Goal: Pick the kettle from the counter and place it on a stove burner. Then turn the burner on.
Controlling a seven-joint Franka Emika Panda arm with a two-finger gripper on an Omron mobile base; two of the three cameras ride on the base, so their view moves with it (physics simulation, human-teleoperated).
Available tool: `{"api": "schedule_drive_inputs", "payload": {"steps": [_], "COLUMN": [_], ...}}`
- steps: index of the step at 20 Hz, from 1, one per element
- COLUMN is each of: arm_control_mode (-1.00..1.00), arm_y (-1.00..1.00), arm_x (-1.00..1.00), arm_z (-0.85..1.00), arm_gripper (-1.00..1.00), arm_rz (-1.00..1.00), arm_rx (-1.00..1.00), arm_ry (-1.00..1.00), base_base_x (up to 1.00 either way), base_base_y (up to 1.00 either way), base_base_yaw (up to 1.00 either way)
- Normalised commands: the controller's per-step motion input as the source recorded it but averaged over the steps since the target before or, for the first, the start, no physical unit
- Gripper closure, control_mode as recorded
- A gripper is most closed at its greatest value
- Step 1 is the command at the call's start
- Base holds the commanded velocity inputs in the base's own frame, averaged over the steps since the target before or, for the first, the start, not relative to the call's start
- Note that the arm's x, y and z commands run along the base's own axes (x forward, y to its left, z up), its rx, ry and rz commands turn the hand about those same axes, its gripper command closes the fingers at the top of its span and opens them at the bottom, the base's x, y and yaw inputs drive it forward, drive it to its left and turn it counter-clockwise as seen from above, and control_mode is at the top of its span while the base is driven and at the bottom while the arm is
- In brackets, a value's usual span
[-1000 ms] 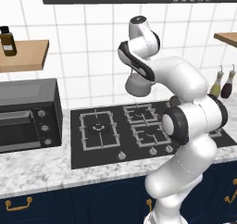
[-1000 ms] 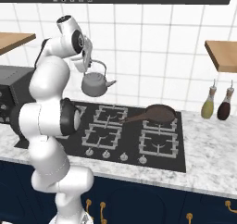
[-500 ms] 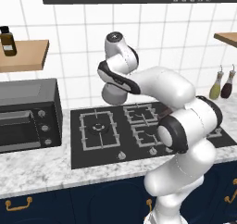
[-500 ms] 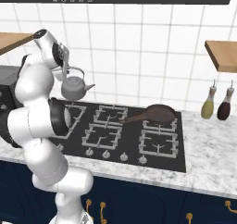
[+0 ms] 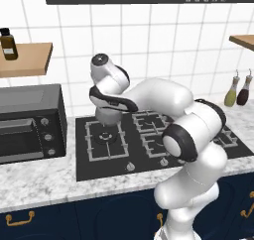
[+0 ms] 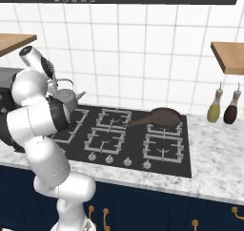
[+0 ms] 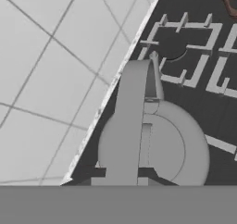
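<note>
kettle [image 6: 66,99]: hangs by its arched handle, body level, just above the cooktop's left side.
claw [image 7: 135,172]: clenched on the kettle's handle at the top, so the body swings clear of the grates.
stove burner [image 5: 104,137]: wide square grate directly beneath the load; judged the intended seat.
frying pan [image 6: 163,116]: on a rear grate, well apart.
stage: carry nearly over; lowering and the knob [image 5: 131,167] remain.
</note>
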Motion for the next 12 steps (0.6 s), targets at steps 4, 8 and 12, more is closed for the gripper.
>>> {"api": "schedule_drive_inputs", "payload": {"steps": [4,8,12], "arm_control_mode": [-1.00,-1.00,-1.00], "arm_y": [0.43,0.31,0.05], "arm_x": [0.04,0.09,0.09], "arm_z": [-0.50,-0.32,-0.29], "arm_gripper": [1.00,1.00,1.00], "arm_rz": [0.03,0.00,0.00], "arm_rx": [-0.21,-0.02,0.00], "arm_ry": [0.13,0.02,-0.03], "base_base_x": [0.00,0.00,0.00], "base_base_y": [0.00,0.00,0.00], "base_base_yaw": [0.00,0.00,0.00]}}
